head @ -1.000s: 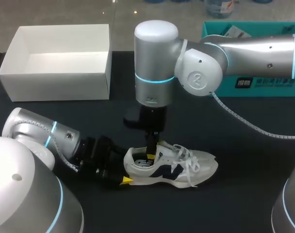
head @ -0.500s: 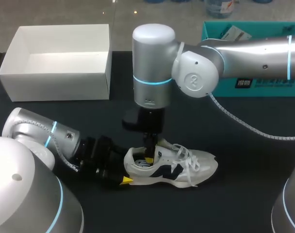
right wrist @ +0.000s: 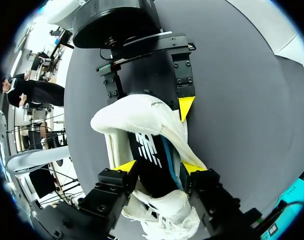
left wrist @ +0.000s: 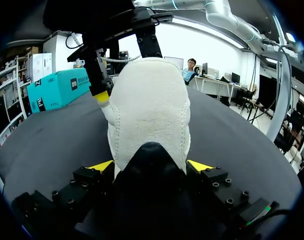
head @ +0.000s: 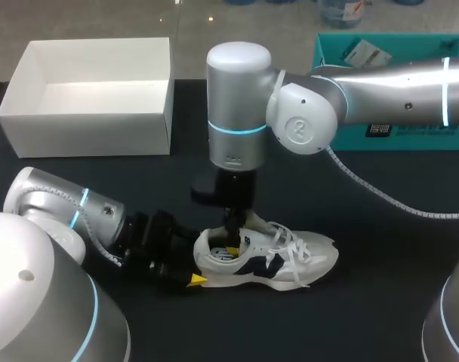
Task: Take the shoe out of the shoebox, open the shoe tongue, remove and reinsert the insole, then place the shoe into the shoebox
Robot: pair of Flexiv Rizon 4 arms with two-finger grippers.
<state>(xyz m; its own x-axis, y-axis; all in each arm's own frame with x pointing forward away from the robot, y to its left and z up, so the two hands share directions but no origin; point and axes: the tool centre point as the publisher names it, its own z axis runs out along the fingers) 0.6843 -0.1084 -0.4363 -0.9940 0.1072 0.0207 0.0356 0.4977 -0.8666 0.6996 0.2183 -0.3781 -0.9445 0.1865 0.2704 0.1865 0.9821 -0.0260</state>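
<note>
**A:** Biggest things first, quick.
**B:** Black cloth-covered worktop (head: 380,226). Open white cardboard shoebox (head: 86,132) at its far left.
**A:** And the shoe?
**B:** The white lace-up sneaker with navy patches (head: 305,260) is out of the box, upright mid-worktop, well apart from it.
**A:** Jaws?
**B:** Left gripper (left wrist: 151,167): jaws clamped on the heel from both sides. Right gripper (right wrist: 158,167) is down at the shoe opening, over the black insole (right wrist: 149,155). Can't tell if its jaws grip anything.

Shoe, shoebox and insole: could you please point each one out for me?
shoe (head: 318,258), head view, white toe.
shoebox (head: 86,134), head view, front wall.
insole (right wrist: 152,167), right wrist view, black printed surface.
</note>
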